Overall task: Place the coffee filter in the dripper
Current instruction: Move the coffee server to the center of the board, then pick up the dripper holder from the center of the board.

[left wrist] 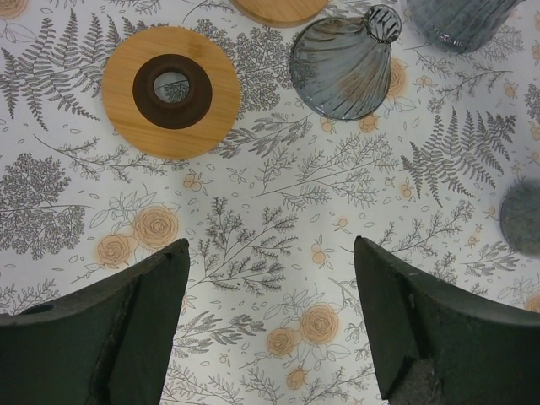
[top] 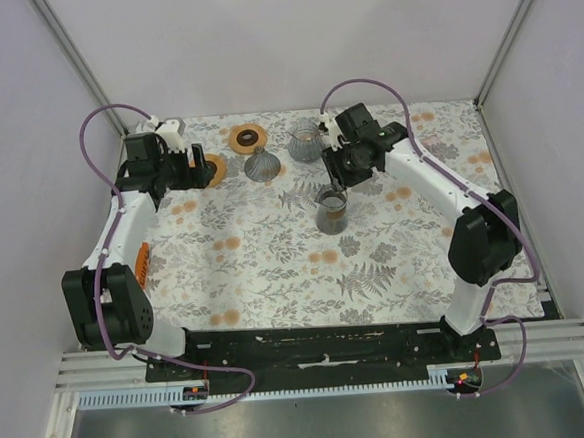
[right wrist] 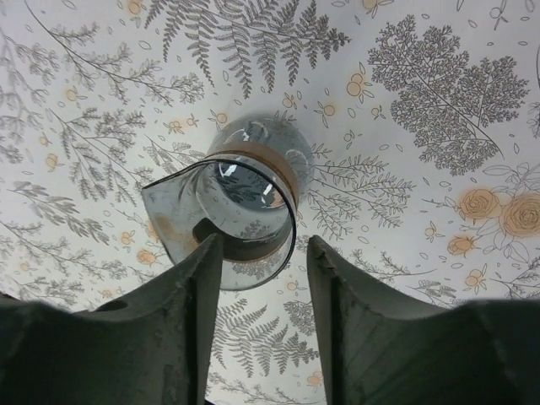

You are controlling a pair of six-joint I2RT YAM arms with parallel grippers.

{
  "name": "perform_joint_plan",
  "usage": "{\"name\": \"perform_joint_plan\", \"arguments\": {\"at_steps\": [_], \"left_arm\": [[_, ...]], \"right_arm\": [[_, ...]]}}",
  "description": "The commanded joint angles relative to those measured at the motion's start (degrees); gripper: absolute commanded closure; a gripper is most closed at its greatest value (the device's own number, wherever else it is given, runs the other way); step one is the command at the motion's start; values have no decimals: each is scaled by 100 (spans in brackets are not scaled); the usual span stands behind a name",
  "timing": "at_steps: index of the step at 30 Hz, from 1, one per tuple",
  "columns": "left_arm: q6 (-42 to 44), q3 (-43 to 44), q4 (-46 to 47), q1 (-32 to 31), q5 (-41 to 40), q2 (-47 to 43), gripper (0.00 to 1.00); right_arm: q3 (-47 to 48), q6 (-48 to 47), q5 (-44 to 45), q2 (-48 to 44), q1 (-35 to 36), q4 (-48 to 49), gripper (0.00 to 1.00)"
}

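Ahead of the left gripper (left wrist: pixel 272 270), whose fingers are dark matt plastic with a faintly grainy face: dripper (left wrist: pixel 171 91), a matt, wood-grained ring with a dull dark brown centre collar; beside it, a ribbed cone (left wrist: pixel 342 67) of smoky, glossy glass or plastic. Under the right gripper (right wrist: pixel 263 253): a clear, glossy glass jug (right wrist: pixel 245 194) with a tan neck band. Cloth (left wrist: pixel 278 194): matt, printed.

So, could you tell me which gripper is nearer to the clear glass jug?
Right. The right gripper hangs open directly over the glass jug, its near rim showing between the fingers. The left gripper sits open well off to the jug's left, beside an orange ring.
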Motion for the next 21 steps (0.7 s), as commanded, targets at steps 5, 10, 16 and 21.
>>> {"name": "perform_joint_plan", "arguments": {"at_steps": [5,10,16,21], "left_arm": [[842,644,-511,-68,-80,650,21],[1011,2392,-1487,-95,-1117,2047,39],[1151,4458,-2384,-525,-2163,3700,44],[1371,5496,-2517,-560,-2542,4720,44]], "right_arm": [[-78,-239,213,-1140,2,217,38],[-315,-432,660,-1571,-50,305,33],[-667,-485,697,-1747,-164,314,32],[-817,-538,671,-1783,-217,314,32]]}}
